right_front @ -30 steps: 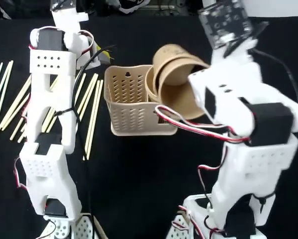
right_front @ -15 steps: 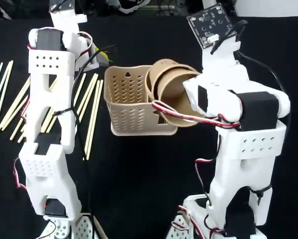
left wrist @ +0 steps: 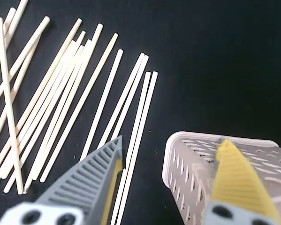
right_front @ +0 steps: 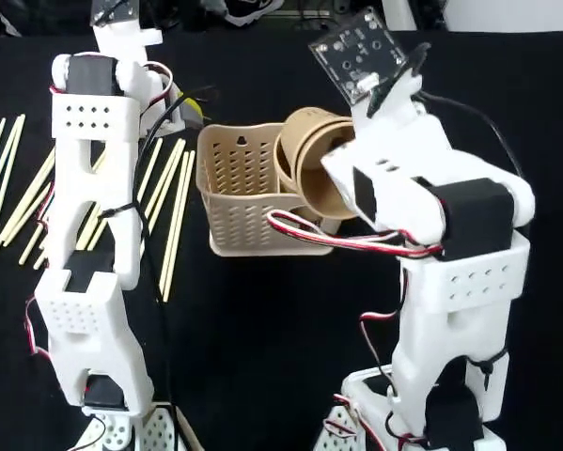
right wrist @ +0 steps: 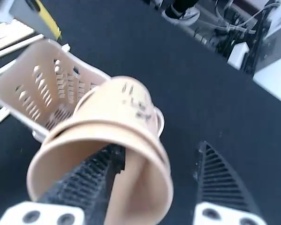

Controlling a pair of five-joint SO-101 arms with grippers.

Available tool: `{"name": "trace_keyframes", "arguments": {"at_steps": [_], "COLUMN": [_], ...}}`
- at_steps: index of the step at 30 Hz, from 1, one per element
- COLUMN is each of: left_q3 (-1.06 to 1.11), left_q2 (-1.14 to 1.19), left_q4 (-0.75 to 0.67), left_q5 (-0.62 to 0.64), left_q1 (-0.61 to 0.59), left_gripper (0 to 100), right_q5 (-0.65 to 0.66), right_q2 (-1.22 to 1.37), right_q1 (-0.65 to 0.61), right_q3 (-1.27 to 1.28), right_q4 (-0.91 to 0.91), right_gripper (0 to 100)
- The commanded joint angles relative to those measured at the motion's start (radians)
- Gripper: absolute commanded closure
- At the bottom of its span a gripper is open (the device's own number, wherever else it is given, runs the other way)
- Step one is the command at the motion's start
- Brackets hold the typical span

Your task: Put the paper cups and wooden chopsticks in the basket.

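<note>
Two nested brown paper cups (right_front: 314, 162) lie tipped on their side against the right rim of the beige perforated basket (right_front: 243, 193). In the right wrist view one finger of my right gripper (right wrist: 159, 147) is inside the outer cup (right wrist: 107, 145). The other finger stands clear of the cup wall, so the gripper is open. Several wooden chopsticks (right_front: 173, 202) lie loose on the black table left of the basket. My left gripper (right_front: 182, 101) hangs open and empty by the basket's far left corner. Its wrist view shows chopsticks (left wrist: 60, 93) and the basket rim (left wrist: 187, 140) below my left gripper (left wrist: 172, 139).
More chopsticks (right_front: 8, 178) are spread near the table's left edge. Both white arm bodies (right_front: 88, 216) stand tall on either side of the basket. Cables and gear (right wrist: 243, 42) lie beyond the table's far edge.
My right arm has shifted only slightly and its gripper has opened, with the nested cups still at the basket's right rim. The left arm has not moved.
</note>
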Motion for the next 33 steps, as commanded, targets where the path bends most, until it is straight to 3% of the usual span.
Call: {"name": "trace_keyframes", "arguments": {"at_steps": [1, 12, 21, 27, 30, 33], "left_q3": [-0.005, -0.005, -0.015, -0.005, 0.015, 0.124], "left_q2": [-0.011, -0.011, -0.034, -0.126, -0.173, -0.221], "left_q4": [0.005, 0.006, 0.006, 0.006, 0.006, 0.006], "left_q5": [-0.008, -0.012, -0.012, -0.011, -0.012, -0.031], "left_q1": [-0.015, -0.021, -0.070, -0.122, -0.160, -0.197], "left_gripper": [69, 69, 69, 69, 69, 69], "right_q5": [0.005, 0.005, 0.011, 0.005, 0.005, -0.029], "right_q2": [0.004, 0.094, 0.228, 0.260, 0.239, 0.197], "right_q1": [-0.014, -0.112, -0.049, -0.046, 0.011, 0.144], "right_q3": [-0.001, 0.038, -0.163, -0.242, -0.265, -0.340], "right_q4": [-0.098, -0.210, -0.216, -0.112, -0.091, -0.123], "right_gripper": [74.4, 74.4, 74.4, 74.4, 74.4, 74.5]}}
